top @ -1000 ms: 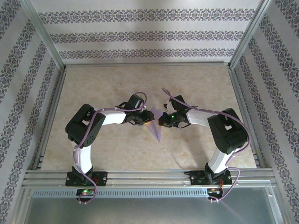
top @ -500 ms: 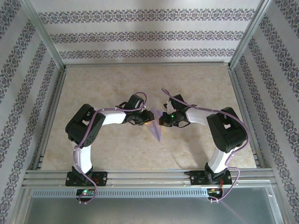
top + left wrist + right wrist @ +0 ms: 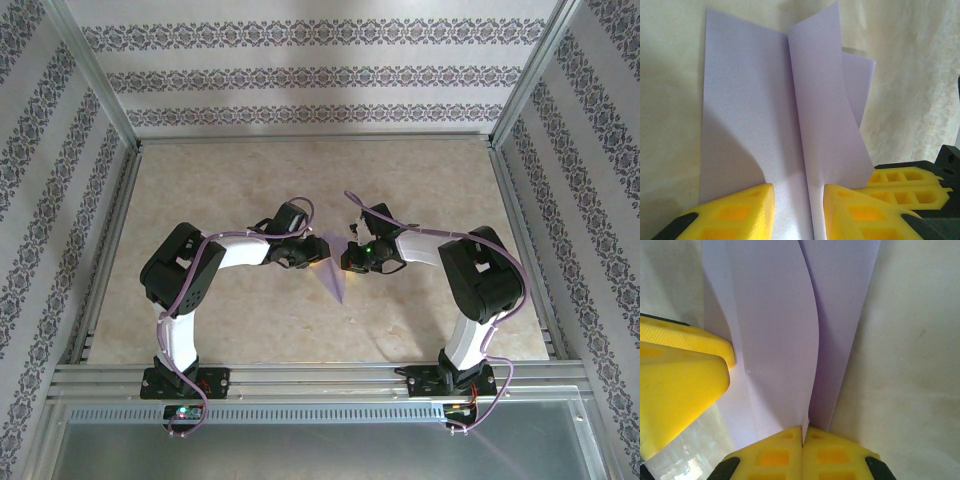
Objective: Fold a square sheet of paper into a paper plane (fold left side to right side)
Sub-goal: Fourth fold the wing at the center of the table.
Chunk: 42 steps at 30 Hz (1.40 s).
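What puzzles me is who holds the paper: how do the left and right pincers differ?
The left pincer stands open, fingers either side of the crease in the folded lavender paper; the right pincer is shut, tips pressed together. The right pincer pinches a raised edge of the paper; the left pincer pinches nothing. Both have yellow fingers and sit at the paper.

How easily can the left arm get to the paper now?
Probably yes, easily. The left arm is right at the paper, its jaws a little open with the paper between them. The right arm pinches a flap close by, but doesn't seem to block it.
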Motion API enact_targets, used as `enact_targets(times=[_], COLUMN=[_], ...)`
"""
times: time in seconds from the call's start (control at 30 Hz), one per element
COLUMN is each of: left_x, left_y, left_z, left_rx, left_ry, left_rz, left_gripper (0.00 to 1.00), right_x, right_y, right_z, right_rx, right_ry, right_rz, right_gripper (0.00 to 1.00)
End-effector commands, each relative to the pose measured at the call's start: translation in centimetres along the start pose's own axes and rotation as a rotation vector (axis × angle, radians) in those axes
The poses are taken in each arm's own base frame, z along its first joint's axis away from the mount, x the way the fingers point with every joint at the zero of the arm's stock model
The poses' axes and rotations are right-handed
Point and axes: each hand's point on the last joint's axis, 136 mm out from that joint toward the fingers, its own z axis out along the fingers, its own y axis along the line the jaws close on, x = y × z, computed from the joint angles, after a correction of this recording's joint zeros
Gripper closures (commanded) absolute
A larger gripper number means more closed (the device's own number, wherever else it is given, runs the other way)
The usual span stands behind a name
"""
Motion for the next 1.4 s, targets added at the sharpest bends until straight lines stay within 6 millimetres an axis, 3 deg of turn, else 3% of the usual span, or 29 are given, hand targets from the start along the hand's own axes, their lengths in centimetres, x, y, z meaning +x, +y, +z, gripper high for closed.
enact_targets(times=[0.0, 0.33, 0.63, 0.7, 0.8, 0.97, 1.13, 1.37], left_x=[0.9, 0.1, -1.3, -1.6, -1.5, -0.7, -0.6, -0.7], left_y=[0.6, -1.7, -4.2, -4.5, -5.0, -5.9, -5.5, -3.6], left_z=[0.4, -0.9, -4.5, -5.1, -4.9, -2.3, -0.2, 1.2], left_rx=[-0.033, 0.018, 0.031, 0.047, 0.083, 0.166, 0.158, 0.081], left_ry=[0.020, -0.009, -0.073, -0.088, -0.073, 0.011, 0.042, 0.057], left_rz=[0.011, 0.033, 0.093, 0.099, 0.106, 0.096, 0.088, 0.091], left_gripper=[0.67, 0.56, 0.49, 0.56, 0.74, 0.91, 0.94, 0.94], right_x=[0.0, 1.9, 2.3, 2.3, 2.3, 2.4, 2.5, 2.6], right_y=[-1.4, -3.6, -4.0, -4.0, -4.0, -4.1, -4.2, -4.2], right_z=[0.5, 1.6, 1.6, 1.6, 1.6, 1.6, 1.7, 1.6], right_rx=[0.044, 0.135, 0.159, 0.159, 0.162, 0.170, 0.174, 0.181], right_ry=[0.015, 0.089, 0.103, 0.103, 0.103, 0.106, 0.111, 0.117], right_rz=[0.002, 0.023, 0.015, 0.012, 0.012, 0.012, 0.012, 0.009], right_gripper=[0.98, 0.98, 0.98, 0.98, 0.98, 0.98, 0.98, 0.98])
